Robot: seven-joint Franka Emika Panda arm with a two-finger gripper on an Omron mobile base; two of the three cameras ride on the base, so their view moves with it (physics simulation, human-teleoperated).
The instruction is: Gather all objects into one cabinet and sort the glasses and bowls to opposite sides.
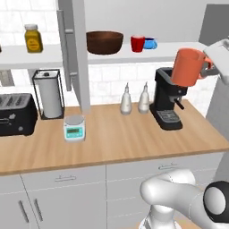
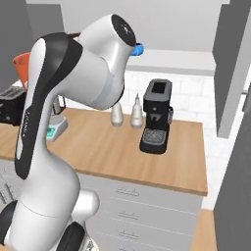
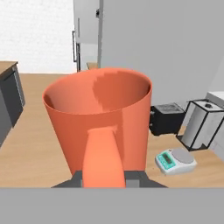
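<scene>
My gripper (image 1: pixel 206 69) is shut on the handle of the orange mug (image 1: pixel 188 67), holding it upright in the air well out in front of the coffee machine (image 1: pixel 169 99) and the cabinet's white shelf (image 1: pixel 179 50). On that shelf stand the dark brown bowl (image 1: pixel 104 42), the red mug (image 1: pixel 137 43) and the small blue cup (image 1: pixel 150 43). The yellow jar (image 1: pixel 33 38) sits on the shelf left of the open slab door (image 1: pixel 74 53). In the hand view the orange mug (image 3: pixel 98 118) fills the middle, its handle between my gripper (image 3: pixel 104 178) fingers. The orange mug (image 2: pixel 22 66) and blue cup (image 2: pixel 138 48) peek past my arm.
On the wooden counter (image 1: pixel 116 138) stand a black toaster (image 1: pixel 17 114), a paper towel holder (image 1: pixel 48 93), a small scale (image 1: pixel 74 127) and two pale bottles (image 1: pixel 134 99). Grey drawers (image 1: pixel 62 188) run below. A grey wall panel (image 2: pixel 230 68) rises at the right.
</scene>
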